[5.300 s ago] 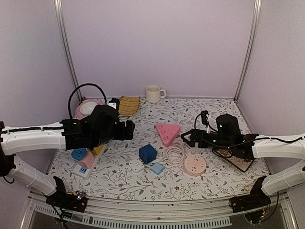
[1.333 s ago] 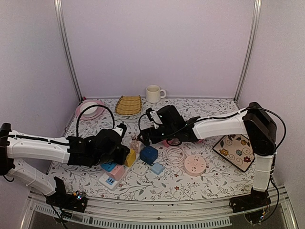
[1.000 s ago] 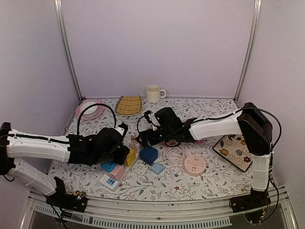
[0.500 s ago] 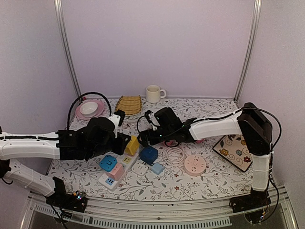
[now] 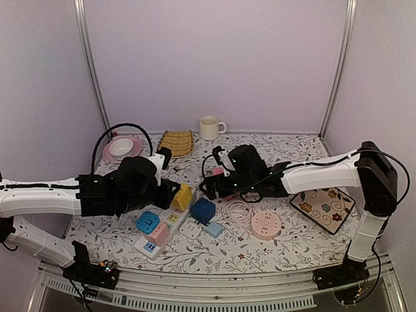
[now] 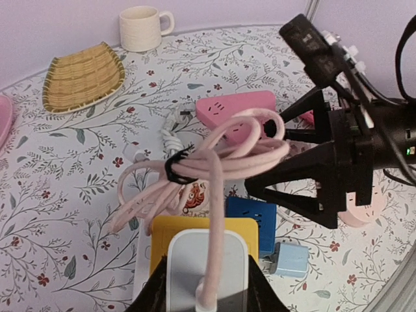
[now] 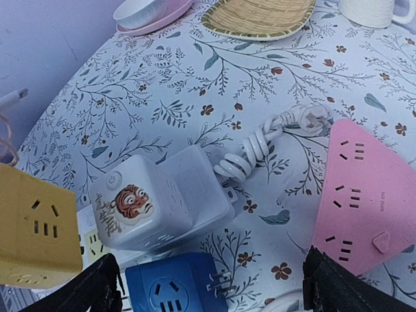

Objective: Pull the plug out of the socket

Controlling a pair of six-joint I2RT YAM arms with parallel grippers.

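My left gripper (image 6: 208, 289) is shut on a white plug (image 6: 208, 260) with a pink cable (image 6: 214, 156) bundled by a black tie. The plug sits in a yellow cube socket (image 5: 182, 196), which hangs in the air above the white power strip (image 5: 159, 231). My right gripper (image 5: 211, 186) stands open just right of the yellow cube socket (image 7: 32, 221), holding nothing. Its fingers (image 7: 97, 286) straddle a blue cube socket (image 7: 182, 289) below it. A white cube socket (image 7: 149, 205) with a tiger picture sits on the power strip under the cable.
A pink triangular socket (image 7: 370, 201) lies right of the white cube. A round pink socket (image 5: 266, 224), a coiled cable (image 5: 238, 211) and a light-blue adapter (image 5: 215, 229) lie nearby. A mug (image 5: 209, 127), woven dish (image 5: 176, 142), pink plate (image 5: 121, 148) and patterned tile (image 5: 323, 208) ring the area.
The left gripper has lifted the yellow cube socket off the power strip. The right gripper has drawn back a little to the right, still open.
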